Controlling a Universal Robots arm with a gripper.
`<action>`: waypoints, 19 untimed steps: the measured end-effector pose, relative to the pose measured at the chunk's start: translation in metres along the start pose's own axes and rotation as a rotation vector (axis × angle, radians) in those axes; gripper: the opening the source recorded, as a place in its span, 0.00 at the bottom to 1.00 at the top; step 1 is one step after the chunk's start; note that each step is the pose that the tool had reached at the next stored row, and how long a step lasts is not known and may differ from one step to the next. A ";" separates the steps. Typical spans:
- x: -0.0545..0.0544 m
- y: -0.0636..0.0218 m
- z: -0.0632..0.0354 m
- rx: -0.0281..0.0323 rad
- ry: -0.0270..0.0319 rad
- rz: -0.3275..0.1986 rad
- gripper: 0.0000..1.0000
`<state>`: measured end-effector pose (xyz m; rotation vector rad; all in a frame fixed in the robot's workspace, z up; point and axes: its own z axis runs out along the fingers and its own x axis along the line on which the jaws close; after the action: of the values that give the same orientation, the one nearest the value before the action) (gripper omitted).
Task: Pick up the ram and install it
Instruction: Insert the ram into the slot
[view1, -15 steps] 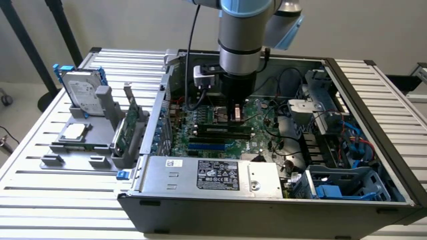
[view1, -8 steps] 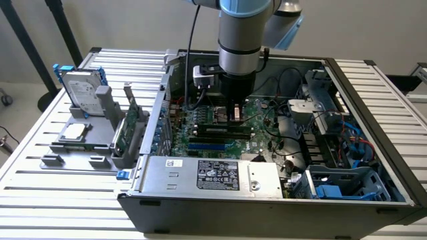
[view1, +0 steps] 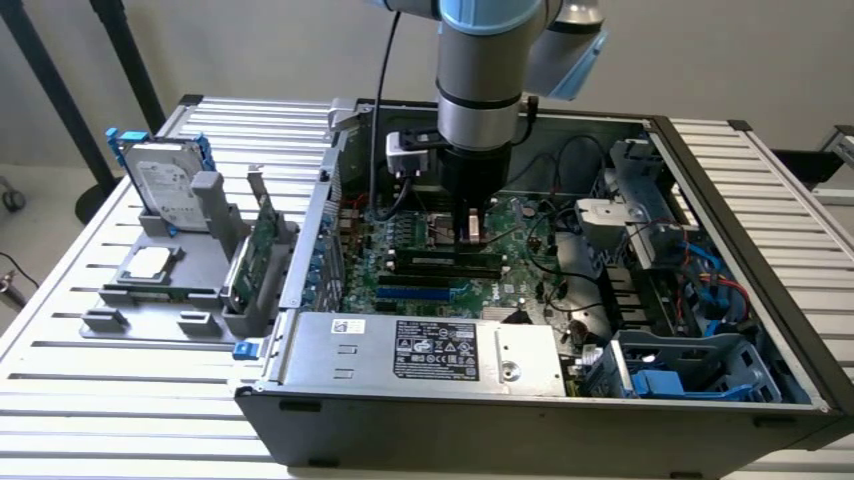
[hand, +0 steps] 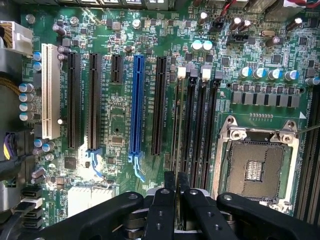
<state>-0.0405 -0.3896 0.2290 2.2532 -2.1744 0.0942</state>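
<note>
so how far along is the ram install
Pick-up looks done: the tool is shut on the ram, held edge-on between its fingers. In hand: it hangs over the motherboard, close above the memory slots beside the empty CPU socket. Left: the ram is not yet seated in a slot.

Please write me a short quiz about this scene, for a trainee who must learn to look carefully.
1. True or false: the pincer is shut on the ram and holds it over the motherboard.
2. Choose one. The processor socket is: A) bare, with no cooler on it; B) hidden under a fan; C) covered by a blue card.
3. Fill in the missing word: the hard drive stands outside the computer case, on the exterior view's ____.

Key: 1 true; 2 A; 3 left.
</note>
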 end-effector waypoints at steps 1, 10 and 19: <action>0.000 0.0000 0.0001 0.0001 0.0003 0.000 0.14; -0.002 -0.0001 0.0002 0.0004 0.0016 0.000 0.14; -0.002 0.0000 0.0017 0.0041 0.0021 0.000 0.14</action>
<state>-0.0405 -0.3872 0.2272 2.2540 -2.1754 0.1010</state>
